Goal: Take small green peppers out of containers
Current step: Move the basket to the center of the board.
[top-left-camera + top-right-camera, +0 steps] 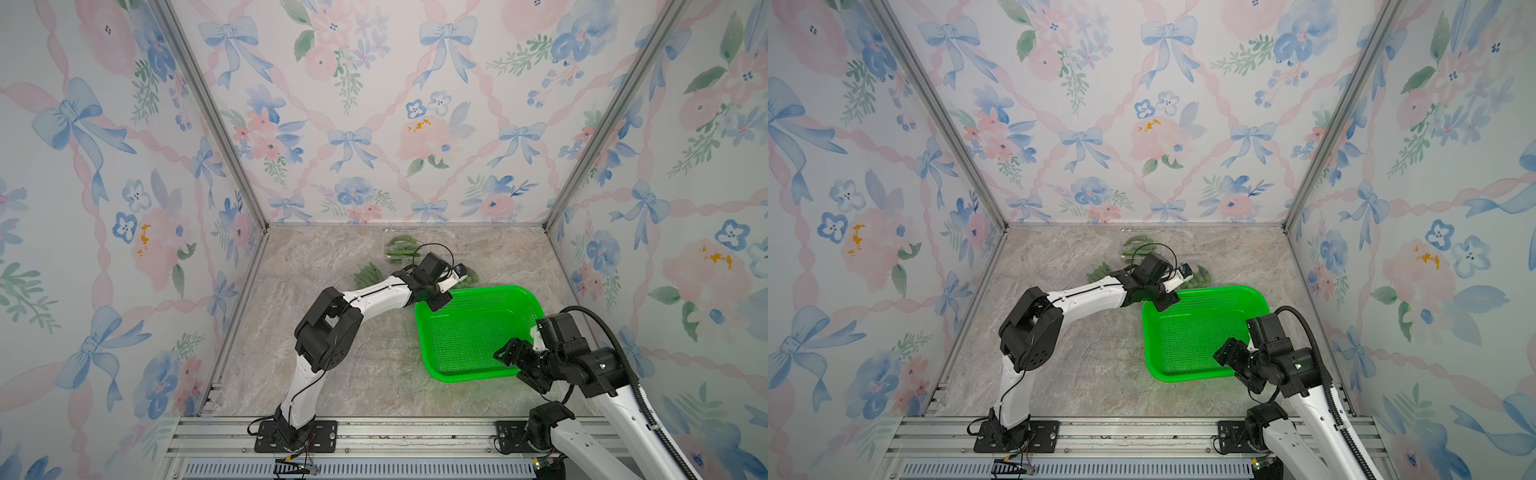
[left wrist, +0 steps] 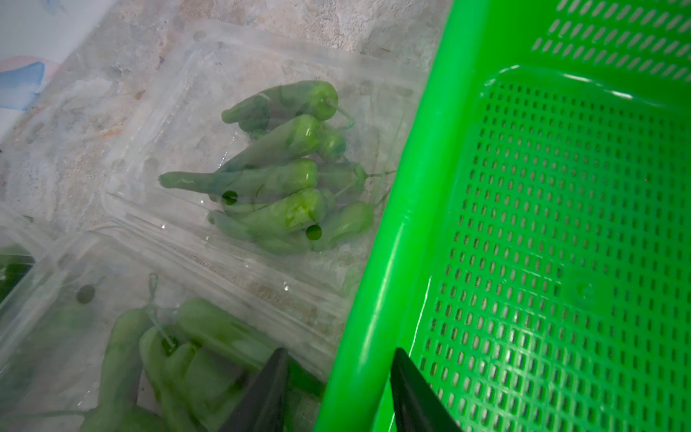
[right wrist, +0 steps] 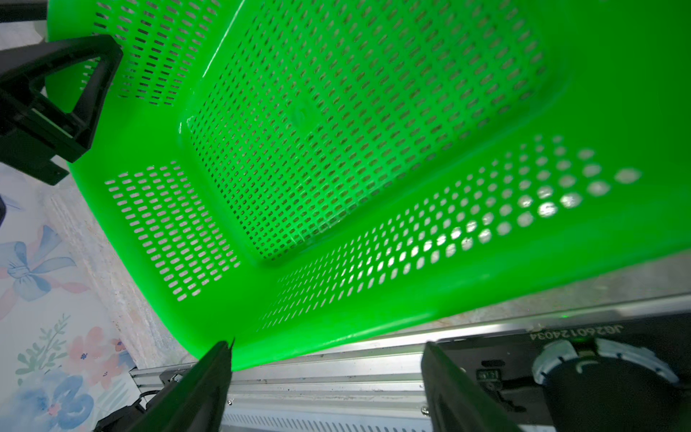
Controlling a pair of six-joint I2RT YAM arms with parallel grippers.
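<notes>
Small green peppers [image 2: 284, 175] lie inside a clear container [image 2: 157, 123] beside the bright green basket [image 2: 377, 299]. A second container [image 2: 56, 299] also holds peppers [image 2: 179, 359]. In both top views the containers of peppers [image 1: 401, 245] [image 1: 1138, 245] sit behind the basket [image 1: 424, 345] [image 1: 1152, 345]. My left gripper [image 2: 338, 351] [image 1: 438, 301] straddles the basket's far left rim. One finger is inside the basket, the other is outside with a gap showing, so it is open. My right gripper [image 3: 325, 346] [image 1: 515, 370] is open at the basket's near right corner, holding nothing.
The marble floor [image 1: 332, 374] is ringed by flowered walls. An aluminium rail [image 1: 395, 436] carrying both arm bases runs along the front edge. The right arm's black cable [image 1: 611, 332] loops beside the basket. Inside, the basket [image 3: 336, 149] holds nothing.
</notes>
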